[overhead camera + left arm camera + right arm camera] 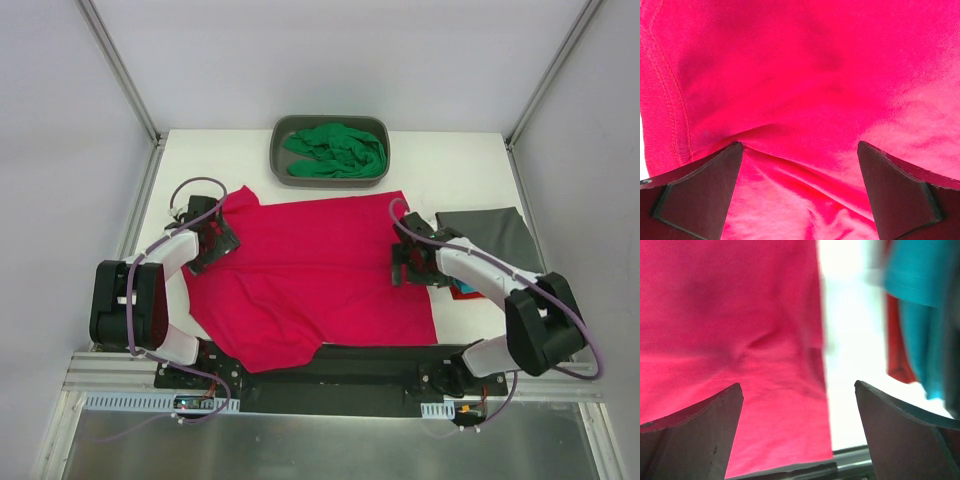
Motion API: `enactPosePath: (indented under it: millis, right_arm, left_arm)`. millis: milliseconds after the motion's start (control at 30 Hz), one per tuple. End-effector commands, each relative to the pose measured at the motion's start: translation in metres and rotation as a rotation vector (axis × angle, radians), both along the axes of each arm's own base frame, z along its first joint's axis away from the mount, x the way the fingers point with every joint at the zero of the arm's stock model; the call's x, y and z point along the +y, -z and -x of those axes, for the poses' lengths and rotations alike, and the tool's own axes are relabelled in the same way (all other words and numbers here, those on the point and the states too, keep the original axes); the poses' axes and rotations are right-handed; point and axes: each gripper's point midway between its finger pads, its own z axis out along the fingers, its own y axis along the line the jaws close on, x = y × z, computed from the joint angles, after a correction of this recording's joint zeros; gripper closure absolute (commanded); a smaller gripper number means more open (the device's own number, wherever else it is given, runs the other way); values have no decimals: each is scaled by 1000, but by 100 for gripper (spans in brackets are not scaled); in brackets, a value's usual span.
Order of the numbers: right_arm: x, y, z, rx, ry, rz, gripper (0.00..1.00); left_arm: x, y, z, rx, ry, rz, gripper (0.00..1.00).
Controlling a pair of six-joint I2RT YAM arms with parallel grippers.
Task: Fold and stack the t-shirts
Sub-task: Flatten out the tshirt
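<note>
- Currently, the crimson-pink t-shirt lies spread across the middle of the bench, rumpled along its near-left edge. No fold is visible, so this garment's folding is judged not yet begun.
- The dark grey t-shirt lies flat at the right side of the bench, apparently already folded.
- The green t-shirt sits bunched in the grey tub at the far edge, unfolded, and is judged to be awaiting its turn.
- The teal t-shirt and the red t-shirt show only as edges beside the dark grey one, teal over red. They are probably part of the finished stack.
- Left end effector: jaws fully apart, empty, low over the crimson-pink fabric near its left sleeve. Contact cannot be confirmed.
- Right end effector: jaws fully apart, empty, straddling the shirt's right edge and bare bench.
</note>
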Motion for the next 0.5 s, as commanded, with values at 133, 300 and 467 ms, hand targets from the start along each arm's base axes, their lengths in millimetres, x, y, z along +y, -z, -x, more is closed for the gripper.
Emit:
enactPosePath:
  millis: [133, 300, 467]
  right_arm:
    - [-27, -45, 4, -141, 63, 30, 4]
    - [42, -69, -11, -221, -167, -240, 4]
    - [88, -62, -17, -189, -292, -348, 4]
  left_arm:
    - [2, 2, 4, 24, 17, 6, 1]
    - [-7, -15, -4, -34, 61, 41, 1]
    - [-17, -34, -8, -96, 91, 90, 1]
